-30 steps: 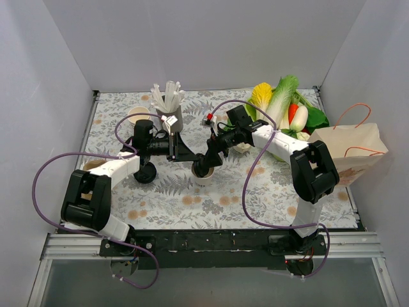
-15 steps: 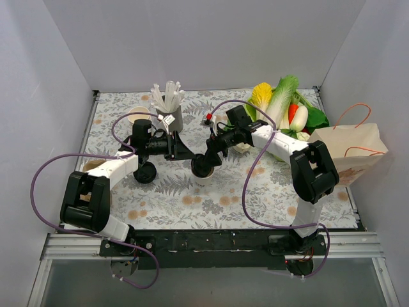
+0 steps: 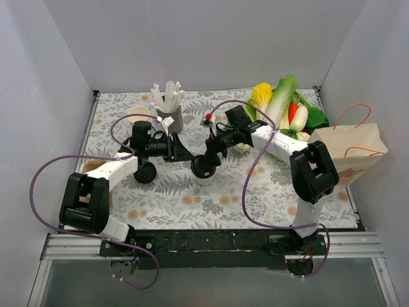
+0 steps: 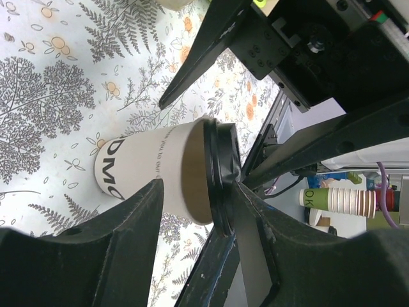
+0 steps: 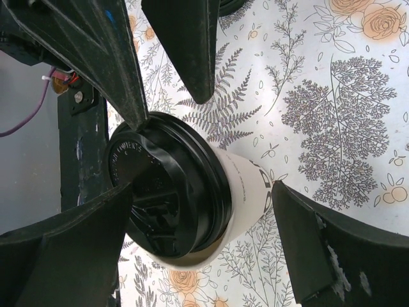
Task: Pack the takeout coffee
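A floral-patterned bench (image 3: 192, 201) fills a white-walled booth. The coffee cup (image 3: 204, 171) stands near its centre. The left hand (image 4: 198, 220) reaches from nine o'clock, part open, a fingertip against the lid's rim. The right hand (image 5: 201, 211) straddles it from two o'clock, released.

A robotics lab test cell, staged like a café counter. Plain grey panels (image 3: 192, 38) wall in three sides of a small desk (image 3: 268, 192) covered with a floral, fern-printed cloth. Two robot arms are bolted to a black metal rail (image 3: 211, 243) along the near edge, with purple cables (image 3: 48, 166) looping from them. Props sit at the back: a holder of straws (image 3: 167, 96), a heap of toy vegetables (image 3: 281, 105), and a paper bag (image 3: 351, 150) at the right side.
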`<state>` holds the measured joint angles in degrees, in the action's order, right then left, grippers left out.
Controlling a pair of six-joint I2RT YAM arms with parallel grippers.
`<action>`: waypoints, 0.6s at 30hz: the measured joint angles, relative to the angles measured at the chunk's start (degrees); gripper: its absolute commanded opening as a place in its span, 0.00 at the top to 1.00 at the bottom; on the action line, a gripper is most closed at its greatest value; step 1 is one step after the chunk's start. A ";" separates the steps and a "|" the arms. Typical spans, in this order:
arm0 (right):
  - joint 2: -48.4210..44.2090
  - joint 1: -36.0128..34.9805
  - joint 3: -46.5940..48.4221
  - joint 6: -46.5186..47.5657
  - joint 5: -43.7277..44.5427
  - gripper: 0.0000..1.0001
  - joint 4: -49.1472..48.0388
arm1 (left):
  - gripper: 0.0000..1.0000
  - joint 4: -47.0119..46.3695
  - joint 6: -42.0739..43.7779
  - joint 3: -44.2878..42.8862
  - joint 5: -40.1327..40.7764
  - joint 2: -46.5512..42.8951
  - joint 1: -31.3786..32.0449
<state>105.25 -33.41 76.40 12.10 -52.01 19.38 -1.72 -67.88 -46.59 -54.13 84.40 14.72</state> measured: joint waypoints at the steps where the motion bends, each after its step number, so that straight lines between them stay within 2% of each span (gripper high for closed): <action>1: 0.00 0.00 0.00 -0.04 0.00 0.04 0.00 | 0.54 0.02 0.00 0.22 0.09 0.00 0.00; 18: 0.00 -0.07 0.00 -1.20 0.02 0.03 -0.20 | 0.54 -0.31 0.35 1.92 1.20 0.39 0.00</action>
<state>105.25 -33.47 76.40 10.90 -51.99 19.18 -2.02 -67.53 -44.66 -52.93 84.79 14.72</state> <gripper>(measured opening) 0.970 0.459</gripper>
